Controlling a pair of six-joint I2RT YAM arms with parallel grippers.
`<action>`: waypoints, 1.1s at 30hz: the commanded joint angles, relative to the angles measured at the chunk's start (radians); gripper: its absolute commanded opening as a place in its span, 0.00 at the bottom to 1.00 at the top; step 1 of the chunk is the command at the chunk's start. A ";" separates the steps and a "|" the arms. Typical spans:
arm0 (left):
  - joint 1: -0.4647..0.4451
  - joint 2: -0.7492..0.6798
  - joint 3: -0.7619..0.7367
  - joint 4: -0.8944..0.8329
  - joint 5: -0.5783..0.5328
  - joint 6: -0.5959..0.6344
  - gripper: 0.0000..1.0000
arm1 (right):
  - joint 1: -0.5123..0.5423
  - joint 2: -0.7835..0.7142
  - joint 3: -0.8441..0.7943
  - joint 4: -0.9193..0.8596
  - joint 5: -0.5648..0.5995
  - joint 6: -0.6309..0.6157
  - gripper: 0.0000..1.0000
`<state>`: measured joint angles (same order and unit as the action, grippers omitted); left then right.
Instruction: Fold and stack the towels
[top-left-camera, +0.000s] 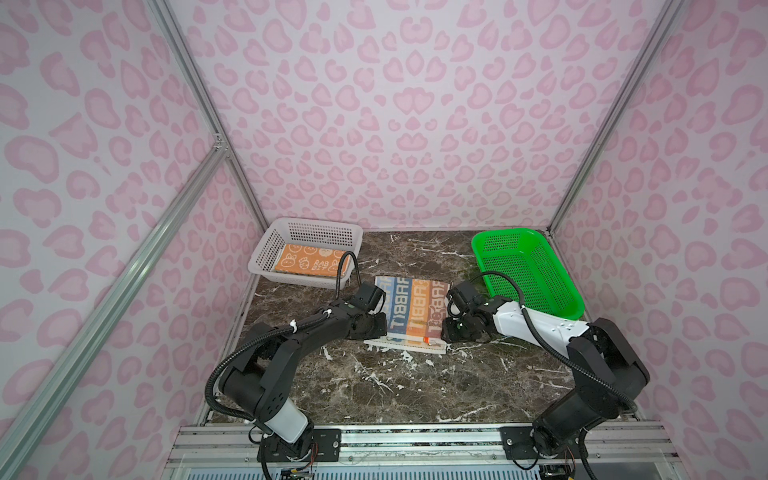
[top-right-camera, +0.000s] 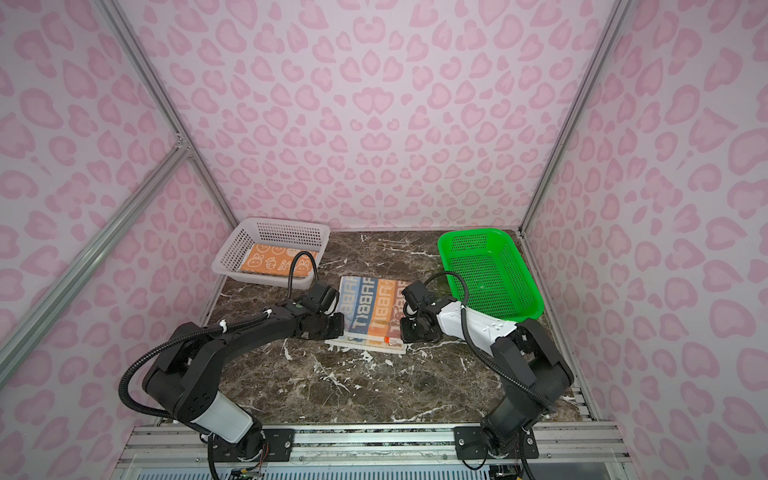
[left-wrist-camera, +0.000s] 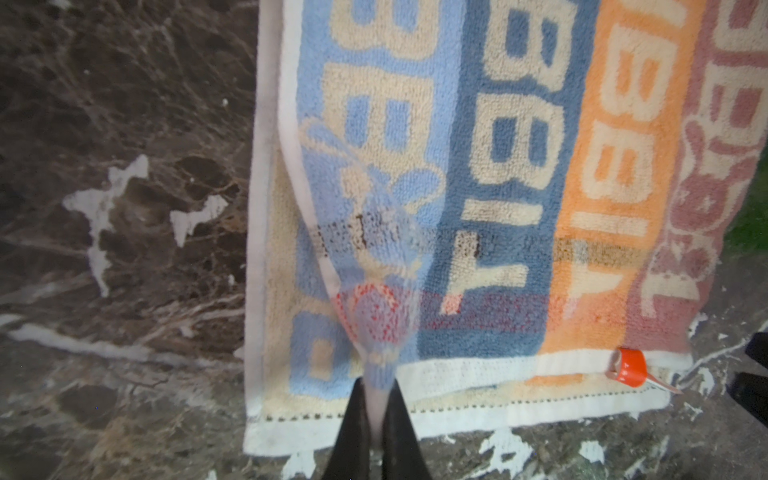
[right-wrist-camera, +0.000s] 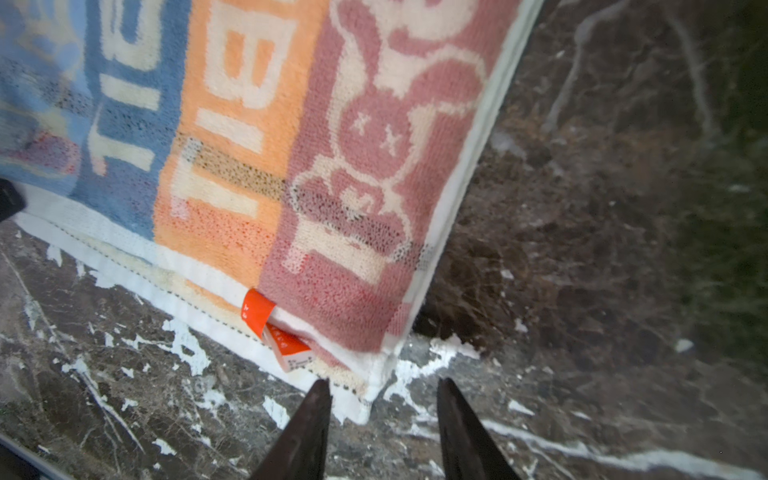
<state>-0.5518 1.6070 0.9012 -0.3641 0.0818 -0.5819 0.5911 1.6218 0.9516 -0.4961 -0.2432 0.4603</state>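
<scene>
Operator: Location of towels?

Observer: Striped towel (top-left-camera: 409, 311) at mid-frame in both top views. Lying flat on the marble tabletop (top-left-camera: 395, 386), folded over, with the lower layer's white hem peeking out along the near edge. Orange towel (top-left-camera: 309, 262) folded inside the white basket (top-left-camera: 268, 249), upper left of the tabletop. Green basket (top-left-camera: 505, 243) at upper right, just behind the right arm's wrist.

Operator: Pose of left arm?

Observer: Rooted at lower left of the frame, elbow bent, forearm slanting up and to the right. Wrist low at the striped towel's left edge. Left end effector (left-wrist-camera: 377, 399) pinched tight on the upper layer's light-blue stripe, cloth gathered into a narrow raised ridge between the fingers.

Operator: And right arm?

Observer: Rooted at lower right, white forearm stretched leftward across the frame. Wrist dipped toward the tabletop at the striped towel's lower right corner. Right end effector (right-wrist-camera: 384, 384) spread apart, gripping nothing. Seen from the wrist, lower layer's corner sitting between the two tips; contact with the cloth impossible to tell. Orange tag (right-wrist-camera: 257, 311) sticking out from the hem just beside that corner.
</scene>
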 joint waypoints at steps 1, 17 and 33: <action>-0.002 -0.001 0.004 -0.001 -0.009 -0.006 0.03 | 0.004 0.034 -0.009 0.020 -0.012 0.001 0.43; -0.003 0.008 -0.005 0.005 -0.007 -0.004 0.03 | 0.021 0.101 0.003 0.032 0.023 0.004 0.19; -0.005 0.001 -0.004 0.005 -0.008 -0.007 0.03 | 0.027 0.078 0.047 -0.061 0.137 -0.032 0.10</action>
<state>-0.5575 1.6100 0.8993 -0.3626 0.0834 -0.5819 0.6163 1.7031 0.9951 -0.5167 -0.1555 0.4412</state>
